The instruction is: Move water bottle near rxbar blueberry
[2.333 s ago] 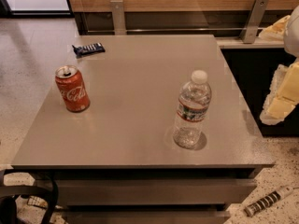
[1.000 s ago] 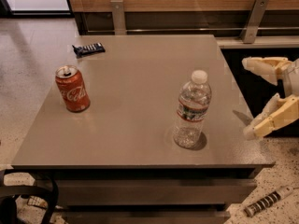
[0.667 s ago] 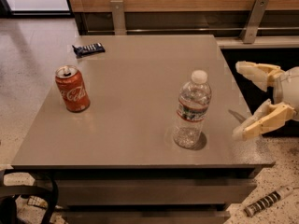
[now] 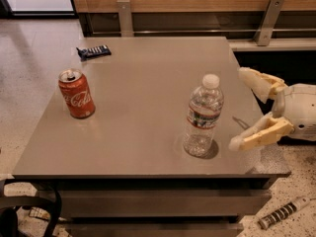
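Even, fairly bright indoor light falls from overhead. The brightest area is a washed-out white patch at 11 o'clock, spilling onto the pale floor [image 4: 34,43]. The table [image 4: 148,107] top has a soft matte sheen, lighter toward 12 o'clock. The bottle [image 4: 202,117] throws a short dark shadow at 4 o'clock of its base and glints along its ribs. The can [image 4: 76,95] leaves a dull reddish reflection beneath it. The gripper [image 4: 238,108], at 3 o'clock by the table's edge with fingers spread wide, is lit pale cream. Deep shadow fills the space under the table at 6 o'clock.
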Action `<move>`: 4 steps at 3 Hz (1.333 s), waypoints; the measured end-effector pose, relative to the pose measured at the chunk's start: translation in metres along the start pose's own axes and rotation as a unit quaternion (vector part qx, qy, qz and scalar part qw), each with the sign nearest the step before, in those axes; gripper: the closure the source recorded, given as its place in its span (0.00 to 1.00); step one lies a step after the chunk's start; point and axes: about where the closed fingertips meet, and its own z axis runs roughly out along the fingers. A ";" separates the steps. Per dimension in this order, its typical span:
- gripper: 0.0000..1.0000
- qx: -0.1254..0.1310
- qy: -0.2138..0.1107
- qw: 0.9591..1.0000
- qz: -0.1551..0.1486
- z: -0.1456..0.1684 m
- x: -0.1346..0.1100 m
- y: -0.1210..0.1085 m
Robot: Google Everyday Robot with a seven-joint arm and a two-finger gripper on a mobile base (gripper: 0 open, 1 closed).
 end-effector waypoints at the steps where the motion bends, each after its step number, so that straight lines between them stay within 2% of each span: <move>1: 0.00 -0.006 -0.034 0.999 0.009 0.015 0.003 0.003; 2: 0.00 -0.015 -0.041 0.999 0.018 0.032 0.008 -0.001; 3: 0.14 -0.018 -0.042 0.999 0.018 0.036 0.007 0.000; 4: 0.37 -0.020 -0.041 0.999 0.017 0.038 0.006 0.001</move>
